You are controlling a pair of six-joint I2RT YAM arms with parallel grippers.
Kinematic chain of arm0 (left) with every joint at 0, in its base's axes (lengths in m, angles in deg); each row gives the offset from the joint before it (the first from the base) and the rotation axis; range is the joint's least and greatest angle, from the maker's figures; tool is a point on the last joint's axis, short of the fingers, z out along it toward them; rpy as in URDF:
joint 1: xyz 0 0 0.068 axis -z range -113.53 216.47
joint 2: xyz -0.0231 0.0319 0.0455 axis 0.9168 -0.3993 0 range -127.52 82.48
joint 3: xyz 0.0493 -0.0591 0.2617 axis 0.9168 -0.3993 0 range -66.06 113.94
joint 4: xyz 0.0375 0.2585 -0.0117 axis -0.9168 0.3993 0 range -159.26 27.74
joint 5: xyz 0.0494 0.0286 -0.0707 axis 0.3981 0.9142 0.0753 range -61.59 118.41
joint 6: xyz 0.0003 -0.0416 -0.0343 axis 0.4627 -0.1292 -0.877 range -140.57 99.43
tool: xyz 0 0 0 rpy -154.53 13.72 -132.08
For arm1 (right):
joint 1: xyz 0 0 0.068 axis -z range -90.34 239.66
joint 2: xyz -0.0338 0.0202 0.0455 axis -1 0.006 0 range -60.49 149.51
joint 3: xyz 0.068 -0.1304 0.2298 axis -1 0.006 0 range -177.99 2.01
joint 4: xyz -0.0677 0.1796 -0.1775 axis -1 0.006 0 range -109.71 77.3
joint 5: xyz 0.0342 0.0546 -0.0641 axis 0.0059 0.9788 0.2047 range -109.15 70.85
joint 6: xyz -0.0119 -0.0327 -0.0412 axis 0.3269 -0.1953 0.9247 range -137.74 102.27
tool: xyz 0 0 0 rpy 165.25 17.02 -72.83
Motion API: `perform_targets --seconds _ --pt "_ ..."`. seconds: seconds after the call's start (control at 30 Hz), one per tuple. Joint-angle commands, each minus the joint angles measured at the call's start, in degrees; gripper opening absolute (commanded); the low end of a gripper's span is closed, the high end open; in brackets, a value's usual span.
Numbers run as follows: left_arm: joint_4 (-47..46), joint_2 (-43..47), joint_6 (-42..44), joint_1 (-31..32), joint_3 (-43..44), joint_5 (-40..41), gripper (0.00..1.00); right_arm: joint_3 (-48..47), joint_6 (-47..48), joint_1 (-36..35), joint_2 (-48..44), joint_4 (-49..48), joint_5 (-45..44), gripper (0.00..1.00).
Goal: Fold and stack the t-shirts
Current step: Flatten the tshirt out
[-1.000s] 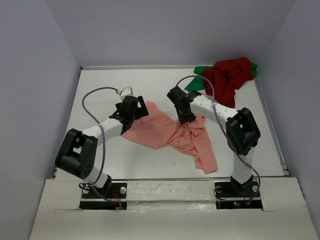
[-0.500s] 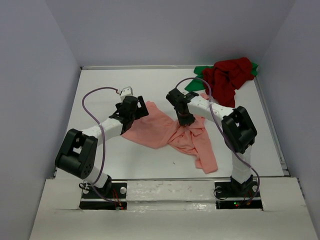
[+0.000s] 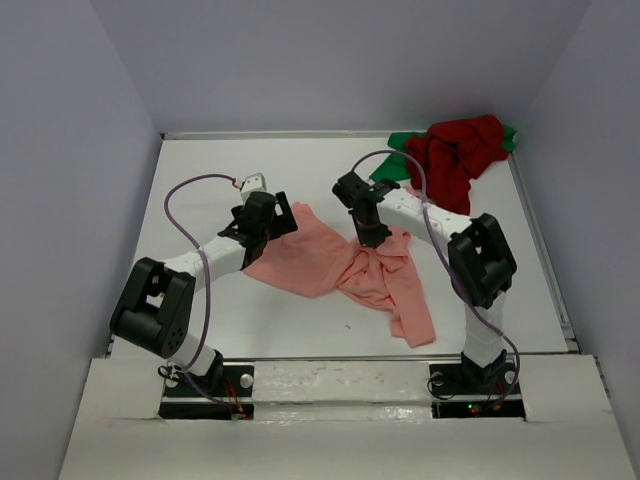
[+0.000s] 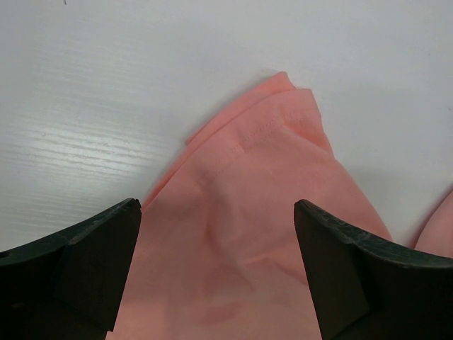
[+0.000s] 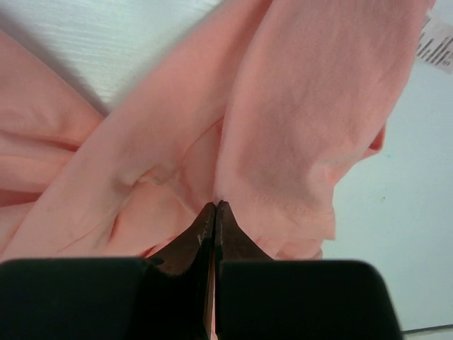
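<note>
Soft salmon-pink shirt point(image 3: 300, 262) rumpled on table point(image 3: 210, 165) | right gripper point(image 5: 214, 207) pinched tight on its fold | left gripper point(image 4: 216, 212) spread wide over hemmed corner | only overhead shows dark red shirt point(image 3: 455, 160) heaped on green shirt point(image 3: 393, 167), far-right corner.

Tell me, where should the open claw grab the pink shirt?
Its pointed corner, from straight above, probably. That corner of the pink shirt lies free on the table under the open left claw; the right claw pinches the middle.
</note>
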Motion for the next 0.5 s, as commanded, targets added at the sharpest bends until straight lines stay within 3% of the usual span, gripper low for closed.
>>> perform_targets --seconds 0.0,0.2,0.47 --pt "-1.26 1.53 0.32 0.17 0.05 -0.46 0.98 -7.3 0.96 -0.48 -4.82 2.4 0.02 0.0" --pt "-2.84 2.06 0.67 0.25 -0.65 -2.48 0.98 -20.03 4.13 -0.48 -4.82 4.95 2.84 0.0" --pt "-4.25 4.08 1.46 0.34 -2.41 -3.28 0.98 -33.59 6.33 2.77 -1.83 10.66 -0.84 0.0"
